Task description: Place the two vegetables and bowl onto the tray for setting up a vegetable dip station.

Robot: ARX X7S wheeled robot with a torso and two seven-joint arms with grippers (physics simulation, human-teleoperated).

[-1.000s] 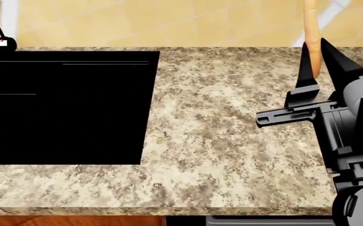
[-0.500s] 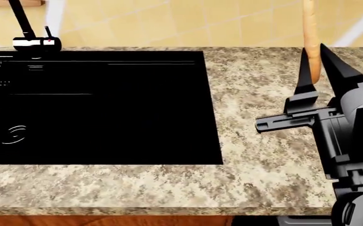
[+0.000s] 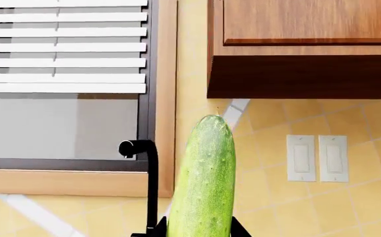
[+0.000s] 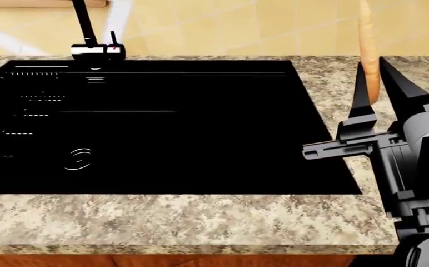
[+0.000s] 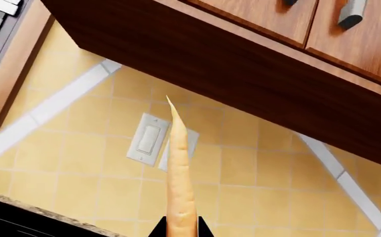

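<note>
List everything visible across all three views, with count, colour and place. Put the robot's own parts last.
cucumber: one, light green, upright in the left gripper
carrot: one, orange, upright in the right gripper
sink: one, black, set in the countertop
faucet: one, black, behind the sink
countertop: one, speckled beige
wall switches: two, white, on yellow tiled wall
cabinets: brown wood, overhead
window blinds: white, above the faucet
left gripper: black, only fingertips show
right gripper: black, head view's right

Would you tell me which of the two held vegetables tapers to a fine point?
The slim orange carrot in the right pincer; the thick light-green cucumber ends bluntly.
</note>
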